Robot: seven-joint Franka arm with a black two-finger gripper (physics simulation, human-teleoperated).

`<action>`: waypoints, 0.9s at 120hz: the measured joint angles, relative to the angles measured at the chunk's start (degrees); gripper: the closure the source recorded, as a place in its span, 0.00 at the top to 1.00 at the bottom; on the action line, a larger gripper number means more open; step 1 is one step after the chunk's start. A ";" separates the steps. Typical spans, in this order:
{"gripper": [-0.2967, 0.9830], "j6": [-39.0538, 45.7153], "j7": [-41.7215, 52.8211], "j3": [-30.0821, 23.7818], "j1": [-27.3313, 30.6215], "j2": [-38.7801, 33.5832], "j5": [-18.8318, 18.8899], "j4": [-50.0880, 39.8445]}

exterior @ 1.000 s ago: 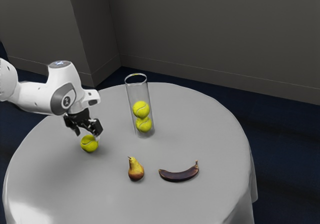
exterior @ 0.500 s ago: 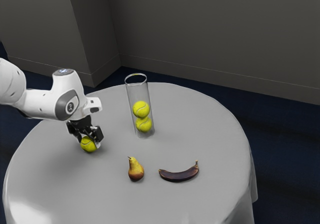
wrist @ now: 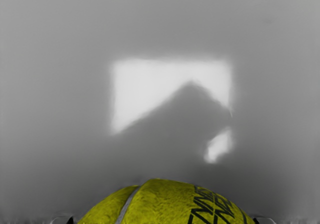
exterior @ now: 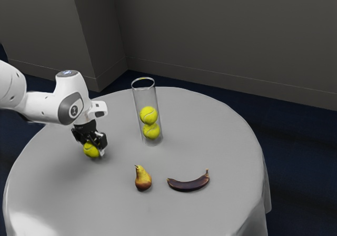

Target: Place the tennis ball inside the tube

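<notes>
Gripper parted ball-wide, clasping tennis ball by its sides; likely light, springy, non-slip. Tube: two o'clock, exterior view.

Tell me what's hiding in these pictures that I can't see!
- Exterior view: the top of the tennis ball, covered by the hand.
- Exterior view: a bit of the lower ball in the tube, behind the upper ball.
- Exterior view: where the arm starts, cut off by the left edge.
- Wrist view: the rest of the tennis ball, cut off by the lower edge.
</notes>
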 joint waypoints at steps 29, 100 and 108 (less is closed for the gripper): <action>0.52 -13.06 -0.10 -1.97 0.07 -4.85 -0.48 9.96; 0.53 -45.99 0.06 -7.21 -6.20 -0.51 -1.65 46.00; 0.53 -46.65 0.09 -7.10 -7.56 1.77 -1.62 48.72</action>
